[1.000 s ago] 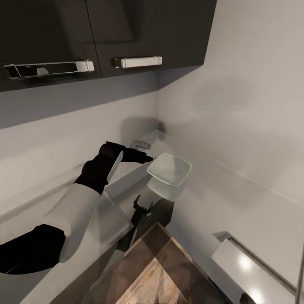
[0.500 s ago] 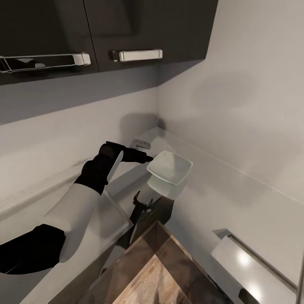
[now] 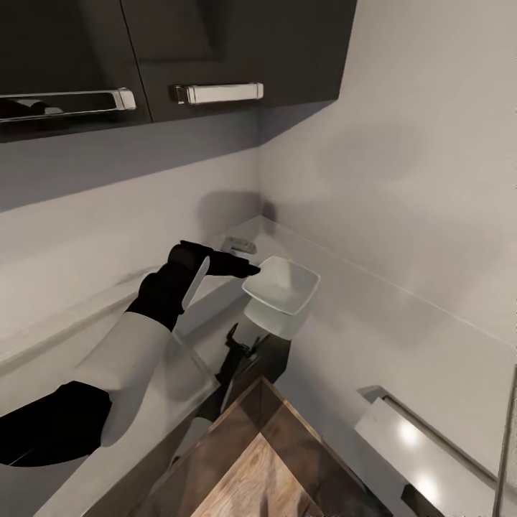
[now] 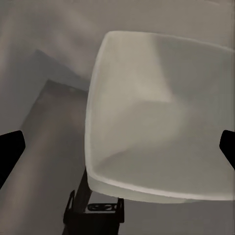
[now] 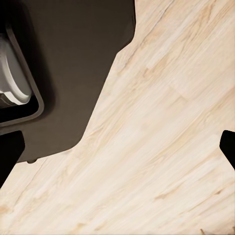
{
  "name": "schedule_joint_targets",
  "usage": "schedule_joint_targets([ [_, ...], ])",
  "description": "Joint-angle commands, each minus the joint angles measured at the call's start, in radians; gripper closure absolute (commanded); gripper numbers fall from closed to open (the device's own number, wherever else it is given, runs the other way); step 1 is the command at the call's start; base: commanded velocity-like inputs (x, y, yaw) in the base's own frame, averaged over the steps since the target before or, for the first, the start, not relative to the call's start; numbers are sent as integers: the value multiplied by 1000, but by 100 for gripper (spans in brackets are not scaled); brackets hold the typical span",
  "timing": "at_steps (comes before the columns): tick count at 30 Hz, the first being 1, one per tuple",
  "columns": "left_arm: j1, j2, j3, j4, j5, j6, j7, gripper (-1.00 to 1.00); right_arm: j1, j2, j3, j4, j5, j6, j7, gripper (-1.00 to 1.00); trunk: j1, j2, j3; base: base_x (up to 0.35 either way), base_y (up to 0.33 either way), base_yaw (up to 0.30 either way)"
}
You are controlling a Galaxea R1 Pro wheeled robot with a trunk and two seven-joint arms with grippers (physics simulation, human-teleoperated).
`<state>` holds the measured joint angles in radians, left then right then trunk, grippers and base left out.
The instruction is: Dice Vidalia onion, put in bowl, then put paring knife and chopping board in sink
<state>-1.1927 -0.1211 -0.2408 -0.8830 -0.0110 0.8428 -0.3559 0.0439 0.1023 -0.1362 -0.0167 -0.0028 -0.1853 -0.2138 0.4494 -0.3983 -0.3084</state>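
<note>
risk: left hand (image 3: 244, 270) sits right at the rim of the bowl (image 3: 281, 285); judged, a small push forward could shove or tip it, since it looks tilted and raised off the surface (image 3: 402, 316) with its own reflection below
risk 2: bowl is near the corner where the two walls meet; a nudge could slide it against the wall and out of easy reach
risk 3: onion, knife and sink are not in these views, so any reach now is off-target; base probably needs turning first
left hand: fingers spread wide, dark tips at both side edges of the left wrist view, e.g. (image 4: 11, 147); nothing between them, released, grasping nothing
left hand contact: tip looks at or just beside the bowl's near rim in the head view; touching or a hair apart, cannot tell
right hand: fingers splayed wide, tips at both side edges of the right wrist view, e.g. (image 5: 10, 149); holds nothing, faces light wood floor (image 5: 166, 147) and a dark panel (image 5: 73, 63)
bowl: white, square, rounded corners, looks unfilled; on the grey glossy surface near the corner, below the dark wall cabinets (image 3: 215, 43) with chrome handles
bowl close-up: seen from the left wrist, straight ahead between the fingers (image 4: 161, 117)
chopping board: cannot identify; the wood patch low in the head view may be floor
step, judged: early or in transit, nothing diced, nothing in the bowl
</note>
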Motion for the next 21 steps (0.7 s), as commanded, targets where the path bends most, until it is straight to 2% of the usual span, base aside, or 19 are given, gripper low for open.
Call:
schedule_joint_targets([
  [1,-1,0,0,0,-1,4,-3,-100,1,1,-6,-2,0,-3,-1,-100,1,-2,-2,0,0,-38],
  [7,-1,1,0,1,-1,4,-3,-100,1,2,-6,-2,0,-3,-1,-100,1,-2,-3,0,0,-11],
  [21,-1,4,0,1,-3,4,-3,-100,1,3,-6,-2,0,-3,-1,-100,1,-2,-24,0,0,0],
])
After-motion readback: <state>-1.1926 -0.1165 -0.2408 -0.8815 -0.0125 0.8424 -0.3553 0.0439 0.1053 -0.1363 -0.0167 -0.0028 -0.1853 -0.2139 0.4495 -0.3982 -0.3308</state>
